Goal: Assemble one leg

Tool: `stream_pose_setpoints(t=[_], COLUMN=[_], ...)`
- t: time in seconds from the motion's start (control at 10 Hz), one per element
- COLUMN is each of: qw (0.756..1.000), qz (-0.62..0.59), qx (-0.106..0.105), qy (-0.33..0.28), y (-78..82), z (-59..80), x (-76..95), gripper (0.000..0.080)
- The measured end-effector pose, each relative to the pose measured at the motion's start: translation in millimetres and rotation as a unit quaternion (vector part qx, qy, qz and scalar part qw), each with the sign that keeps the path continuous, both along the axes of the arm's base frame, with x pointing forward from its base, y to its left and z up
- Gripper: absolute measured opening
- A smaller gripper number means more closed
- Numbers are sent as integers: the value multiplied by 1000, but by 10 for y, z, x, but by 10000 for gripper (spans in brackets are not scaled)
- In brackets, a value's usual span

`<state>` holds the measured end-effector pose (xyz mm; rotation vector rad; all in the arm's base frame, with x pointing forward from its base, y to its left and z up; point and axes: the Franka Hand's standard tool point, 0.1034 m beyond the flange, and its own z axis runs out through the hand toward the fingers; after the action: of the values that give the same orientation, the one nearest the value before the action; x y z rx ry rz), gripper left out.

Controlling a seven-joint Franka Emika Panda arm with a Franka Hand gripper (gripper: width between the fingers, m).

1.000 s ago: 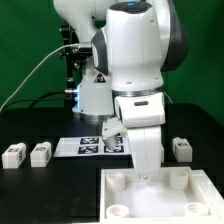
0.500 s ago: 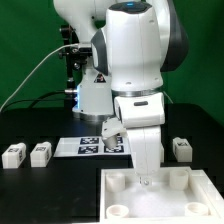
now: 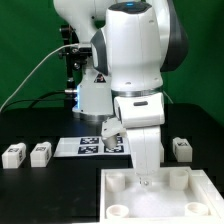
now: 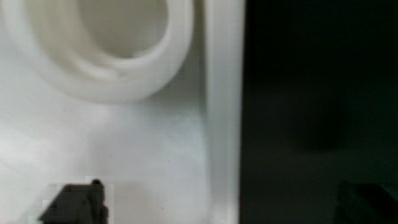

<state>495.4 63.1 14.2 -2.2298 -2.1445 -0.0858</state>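
The large flat white board with round corner sockets lies at the front of the black table. My gripper points straight down at its back edge. In the wrist view my gripper is open: one dark fingertip is over the white board beside a round socket, and the other stands over the black table. The board's edge runs between them and nothing is held. Small white tagged legs lie on the table: two at the exterior view's left and one at its right.
The marker board lies behind the white board, near the arm's base. Another small white tagged block sits by the marker board, partly hidden by the arm. Cables and the robot's base stand at the back.
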Motion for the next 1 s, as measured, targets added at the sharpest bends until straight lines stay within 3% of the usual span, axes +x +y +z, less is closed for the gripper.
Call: stream_pose_setpoints(t=[0.1, 0.3, 0.5, 0.8, 1.0], qw=[1000, 999, 994, 940, 884], qz=[-1, -46, -110, -340, -467], qx=[-1, -6, -8, 9, 22], qy=[0, -3, -4, 17, 22], y=[-16, -28, 170, 581, 890], z=[12, 241, 442, 483, 464], x=[4, 30, -28, -225, -323], gripper=[649, 649, 649, 649, 649])
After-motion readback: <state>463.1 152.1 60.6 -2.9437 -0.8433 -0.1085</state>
